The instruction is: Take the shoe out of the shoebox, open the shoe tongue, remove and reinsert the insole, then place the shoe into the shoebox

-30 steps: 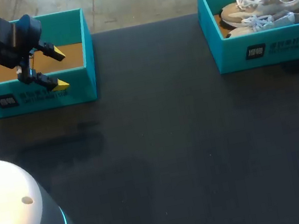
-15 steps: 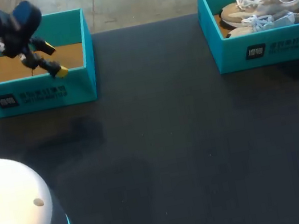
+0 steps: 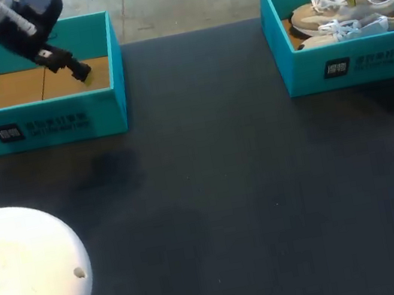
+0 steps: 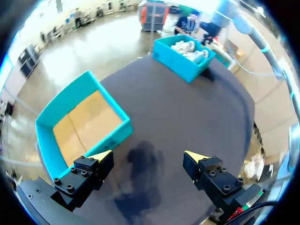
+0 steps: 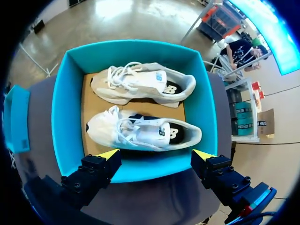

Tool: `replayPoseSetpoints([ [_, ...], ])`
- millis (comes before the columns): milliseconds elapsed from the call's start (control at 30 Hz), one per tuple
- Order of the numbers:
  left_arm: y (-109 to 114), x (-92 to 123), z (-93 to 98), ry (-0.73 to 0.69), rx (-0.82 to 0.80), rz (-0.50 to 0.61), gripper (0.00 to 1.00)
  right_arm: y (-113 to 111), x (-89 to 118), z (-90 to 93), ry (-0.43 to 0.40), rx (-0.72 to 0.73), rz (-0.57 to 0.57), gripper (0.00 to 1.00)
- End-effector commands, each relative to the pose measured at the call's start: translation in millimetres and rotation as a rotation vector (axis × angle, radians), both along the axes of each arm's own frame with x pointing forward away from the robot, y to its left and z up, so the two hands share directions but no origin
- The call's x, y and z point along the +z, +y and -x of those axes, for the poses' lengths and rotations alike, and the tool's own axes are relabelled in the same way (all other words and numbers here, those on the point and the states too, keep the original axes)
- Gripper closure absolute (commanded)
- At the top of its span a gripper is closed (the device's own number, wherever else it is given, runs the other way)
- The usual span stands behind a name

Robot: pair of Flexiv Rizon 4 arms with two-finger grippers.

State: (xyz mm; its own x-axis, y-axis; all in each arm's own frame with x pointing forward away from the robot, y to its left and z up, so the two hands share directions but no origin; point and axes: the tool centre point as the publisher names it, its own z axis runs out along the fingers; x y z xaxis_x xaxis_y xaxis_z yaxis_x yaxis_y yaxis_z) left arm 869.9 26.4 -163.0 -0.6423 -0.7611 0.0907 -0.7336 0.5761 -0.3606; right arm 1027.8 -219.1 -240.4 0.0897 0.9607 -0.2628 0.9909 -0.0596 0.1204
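White shoes (image 3: 346, 8) crosswise, toes seemingly leftward

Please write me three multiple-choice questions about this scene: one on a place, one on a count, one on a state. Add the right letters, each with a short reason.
1. Where are the shoes?
A. in the right shoebox
B. in the left shoebox
C. on the table

2. How many shoes lie there?
A. one
B. two
C. three

3. How is the right gripper?
A. shut on a shoe
B. open over the box
C. shut on the box wall

Answers:
1 A: both lie on that box's cardboard floor.
2 B: the right wrist view shows a pair side by side.
3 B: its yellow tips stand apart and touch nothing.
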Motion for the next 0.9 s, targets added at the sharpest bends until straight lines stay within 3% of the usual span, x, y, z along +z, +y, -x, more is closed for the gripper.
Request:
replayPoseSetpoints([
  [33,-5.7,-0.3,-0.8,0.13,0.236,-0.063,0.0,1.6,0.6,14.6,-0.024,0.049,-0.001,0.0],
  [167,-5.6,-10.1,-5.4,0.196,0.392,-0.033,0.0,5.6,-2.5,25.8,-0.006,0.051,-0.006,0.0],
  [333,-4.0,-23.6,-8.3,0.278,0.461,0.022,0.0,9.7,-5.3,47.2,0.006,0.016,-0.034,0.0],
  [467,-2.0,-33.5,-14.6,0.252,0.485,-0.013,0.0,11.6,-6.8,62.7,0.008,-0.014,-0.066,0.0],
  [900,14.1,-66.6,-41.7,0.233,0.615,-0.068,0.0,14.4,-6.0,86.3,-0.007,-0.02,-0.086,0.0],
])
